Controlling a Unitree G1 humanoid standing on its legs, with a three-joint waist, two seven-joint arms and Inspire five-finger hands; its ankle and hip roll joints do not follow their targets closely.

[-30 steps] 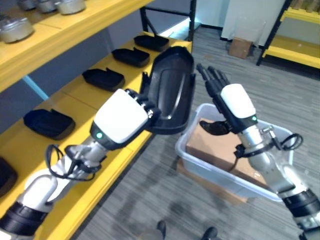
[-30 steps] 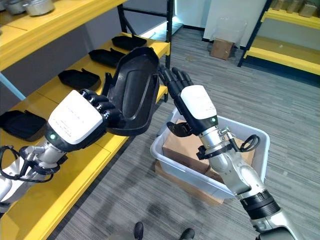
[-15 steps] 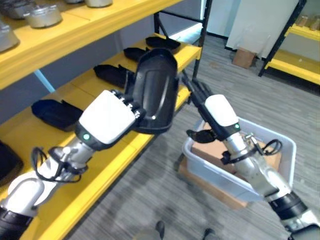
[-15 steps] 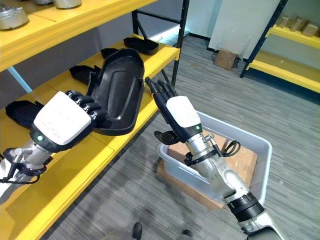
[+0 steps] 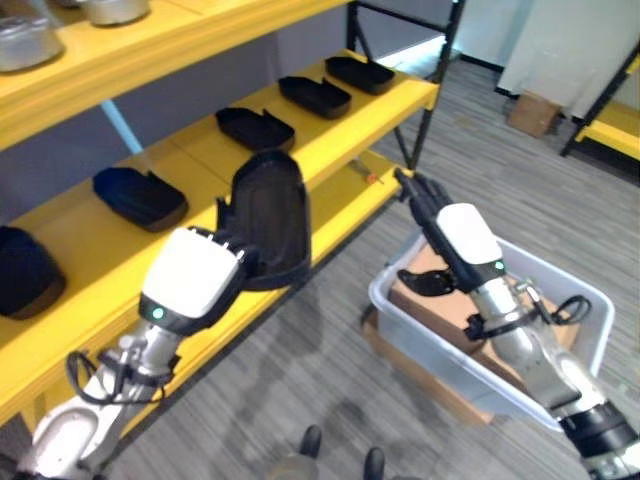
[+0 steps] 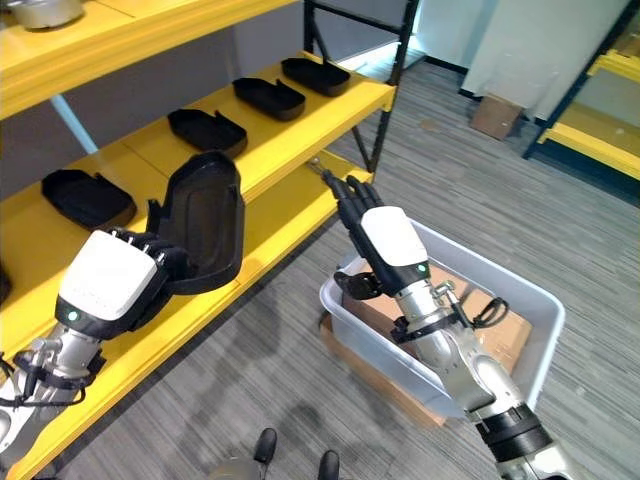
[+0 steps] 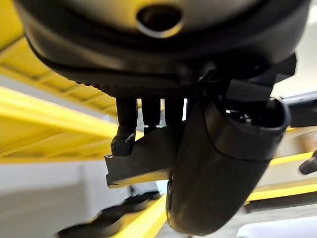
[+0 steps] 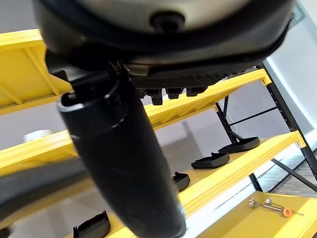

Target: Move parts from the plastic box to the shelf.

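1. The left hand, nearest the camera, had its fingers curled round the lower edge of a black part and held it upright, hollow side facing out, above the front edge of the yellow shelf.
2. The right hand hung empty over the far edge of the plastic box, fingers straight and close together, touching nothing. The box sat on the floor and held a brown cardboard piece.
3. Beyond the held part, a row of similar black parts lay flat along the shelf, hollow side up, evenly spaced. A bare patch of shelf lay just behind the held part, between two of them.
4. Judgement: the step in hand was the placement. To do it well, tip the part flat to match its neighbours, carry it past the front lip before lowering, and aim for the gap without knocking the parts either side.
5. Release only once the part rests fully on the shelf; set too near the edge, it could slide off.
6. A higher shelf carried metal pots, well apart from the work.
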